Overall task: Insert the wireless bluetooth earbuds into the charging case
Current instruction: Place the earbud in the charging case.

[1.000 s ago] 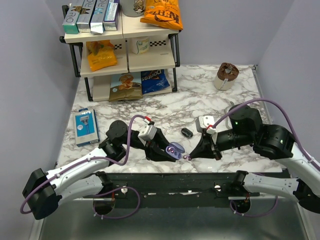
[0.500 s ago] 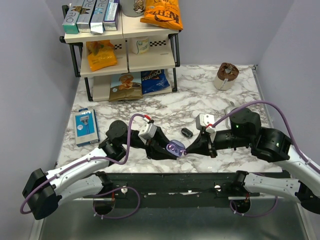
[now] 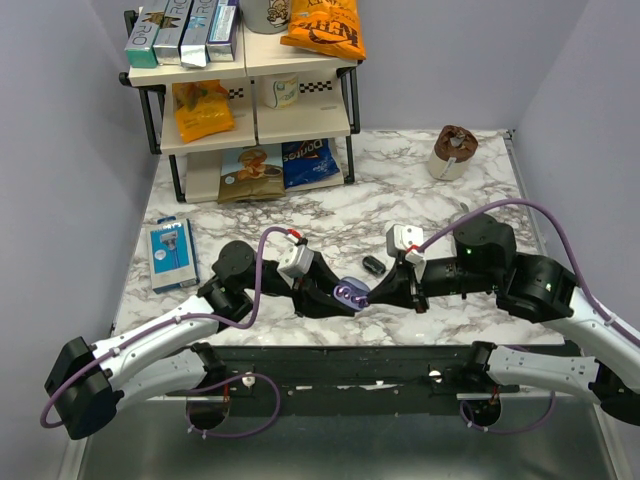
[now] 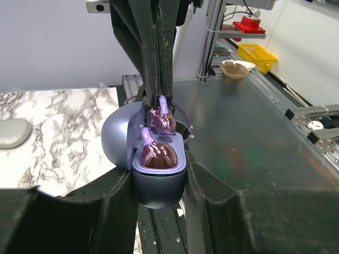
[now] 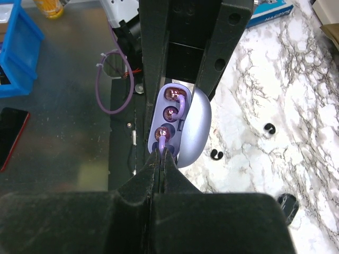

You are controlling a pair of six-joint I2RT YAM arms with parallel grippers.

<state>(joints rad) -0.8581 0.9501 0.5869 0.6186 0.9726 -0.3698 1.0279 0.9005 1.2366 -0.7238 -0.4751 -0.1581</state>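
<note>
Pinching the far earbud [image 4: 162, 120] by its thin lilac fin, the right gripper [image 5: 160, 156] jaws are pressing fully together over the rear well of the open lilac charging case [image 4: 158, 191]. The left gripper [image 3: 343, 298] jaws are clamping the case body from both sides near the front edge of the marble table [image 3: 420, 190], with the near earbud [image 4: 159, 154] already sitting in its well. Can't tell whether the far one is sitting flush, so I'm suggesting pushing straight down along the well, keeping the case level, and letting go only when both are lying equally low.
</note>
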